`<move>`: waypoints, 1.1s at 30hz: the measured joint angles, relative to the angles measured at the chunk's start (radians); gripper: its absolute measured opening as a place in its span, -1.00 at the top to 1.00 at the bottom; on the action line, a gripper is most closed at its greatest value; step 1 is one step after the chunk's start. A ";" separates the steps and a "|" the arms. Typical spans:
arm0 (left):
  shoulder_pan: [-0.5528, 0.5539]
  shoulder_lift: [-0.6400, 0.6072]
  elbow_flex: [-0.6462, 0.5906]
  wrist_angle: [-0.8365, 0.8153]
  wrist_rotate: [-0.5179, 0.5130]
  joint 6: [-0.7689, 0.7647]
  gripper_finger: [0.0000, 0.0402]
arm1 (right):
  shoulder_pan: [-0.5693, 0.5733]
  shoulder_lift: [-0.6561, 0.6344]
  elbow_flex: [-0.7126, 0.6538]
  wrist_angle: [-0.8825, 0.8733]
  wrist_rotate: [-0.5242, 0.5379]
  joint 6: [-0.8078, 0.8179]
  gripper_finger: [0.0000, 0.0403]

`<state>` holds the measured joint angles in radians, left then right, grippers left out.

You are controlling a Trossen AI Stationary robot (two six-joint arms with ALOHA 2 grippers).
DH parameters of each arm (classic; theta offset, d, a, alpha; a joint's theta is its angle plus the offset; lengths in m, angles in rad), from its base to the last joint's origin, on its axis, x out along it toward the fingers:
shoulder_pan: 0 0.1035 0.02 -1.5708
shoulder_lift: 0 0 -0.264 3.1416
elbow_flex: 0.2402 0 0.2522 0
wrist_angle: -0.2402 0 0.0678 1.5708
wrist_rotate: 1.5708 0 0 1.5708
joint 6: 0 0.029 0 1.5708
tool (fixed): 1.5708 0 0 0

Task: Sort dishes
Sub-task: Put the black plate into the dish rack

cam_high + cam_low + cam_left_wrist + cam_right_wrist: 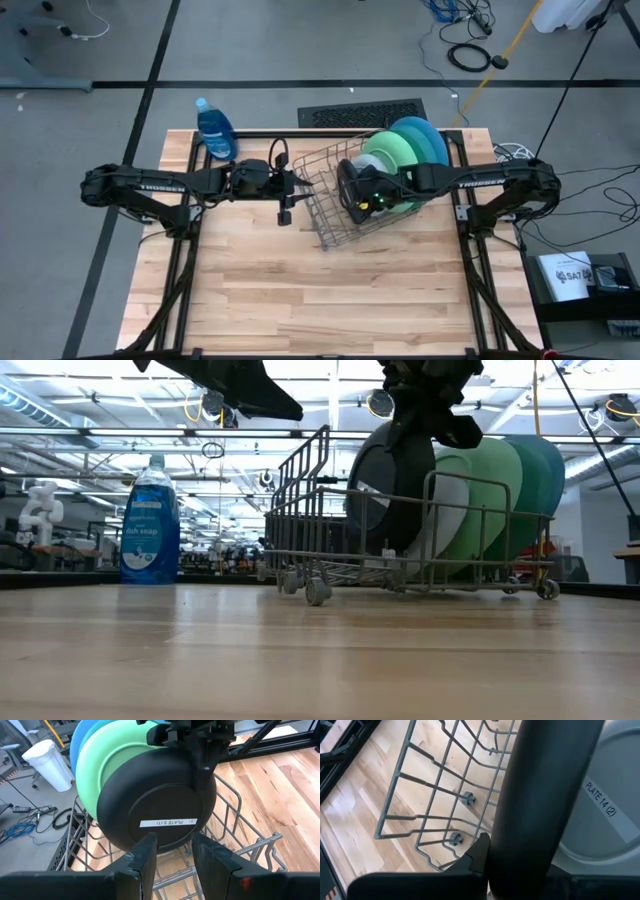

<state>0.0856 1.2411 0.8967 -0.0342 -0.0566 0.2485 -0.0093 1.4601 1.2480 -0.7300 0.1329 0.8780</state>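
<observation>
A grey wire rack (322, 205) stands on the wooden table and holds several dishes on edge: a blue one (432, 135), green ones (395, 150) and a pale one (600, 810). The black dish (150, 800) stands upright in front of them, near the rack's middle, with my right gripper (358, 195) shut on it from above. My left gripper (175, 857) hovers open just left of the rack, pointing at the black dish's labelled underside; nothing is between its fingers. My right gripper pinches the black dish's upper rim (185, 755) between its two fingers, one on each face. The fingers (205, 765) slant down from above and from the table's right. The dish stands upright, its lower edge (385, 555) among the rack's wires; whether it rests there I cannot tell.
A blue dish-soap bottle (214, 130) stands at the table's far left corner. The rack sits at an angle in the table's far right half. Bare wood (300, 290) fills the near half. A black floor grate (360, 113) lies beyond the far edge.
</observation>
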 joint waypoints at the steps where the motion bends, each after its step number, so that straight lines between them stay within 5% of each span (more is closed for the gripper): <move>1: 0.000 0.000 0.000 0.000 0.000 0.000 0.37 | 0.000 0.006 0.000 0.002 0.001 0.000 0.82; 11: 0.000 0.000 0.000 0.000 0.000 0.000 0.37 | -0.035 0.042 -0.001 0.010 -0.034 -0.001 0.74; 27: 0.000 0.000 0.000 -0.001 0.000 0.000 0.37 | -0.035 0.034 0.006 0.019 -0.059 0.001 0.12; 33: 0.000 0.000 0.000 -0.001 0.000 0.000 0.37 | -0.035 0.033 0.052 -0.039 -0.051 -0.011 0.05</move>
<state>0.0856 1.2411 0.8967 -0.0349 -0.0563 0.2485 -0.0441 1.4929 1.2998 -0.7689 0.0814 0.8672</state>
